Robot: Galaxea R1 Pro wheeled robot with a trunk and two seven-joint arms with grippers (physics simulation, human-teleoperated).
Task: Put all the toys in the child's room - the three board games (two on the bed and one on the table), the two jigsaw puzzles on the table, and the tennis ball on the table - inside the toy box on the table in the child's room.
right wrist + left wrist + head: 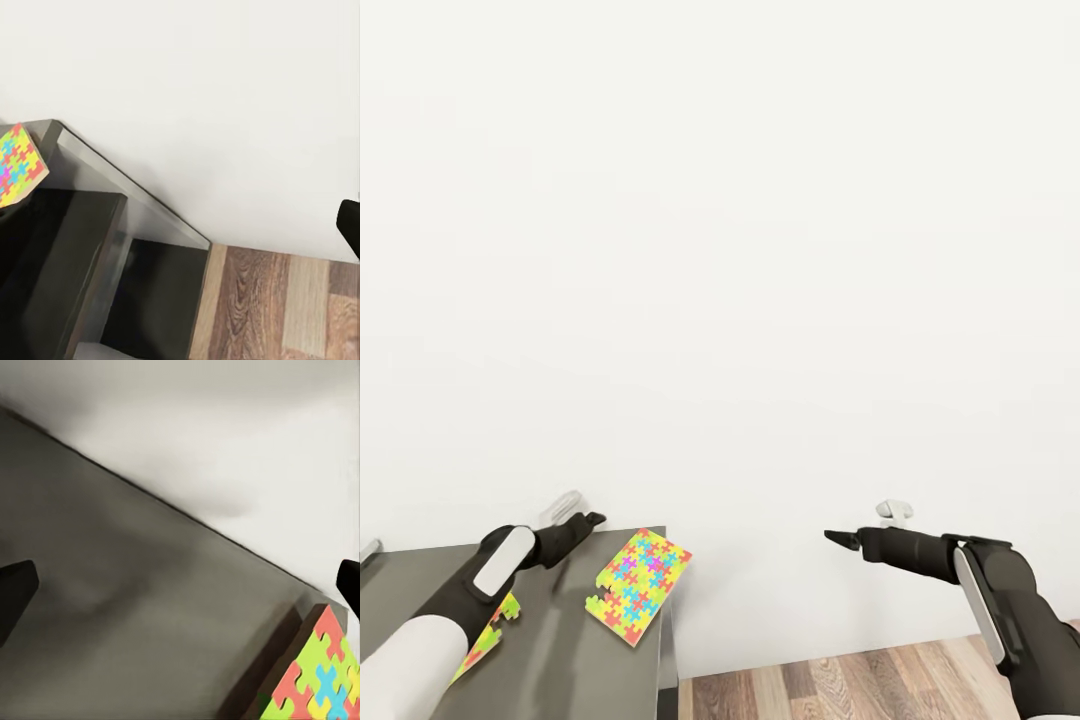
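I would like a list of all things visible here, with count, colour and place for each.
puzzles: two, yellow-blue-pink-green; one at the cabinet's right edge, one partly hidden under the left arm
cabinet: one, dark grey, lower left
wall: white, behind
floor: wood planks, lower right
left hand: black, open, over the cabinet
right hand: black, over the floor, state unclear

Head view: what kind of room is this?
Probably a child's room or playroom: two bright jigsaw puzzles lie on a dark grey table, beside a plain white wall and wood-plank floor.
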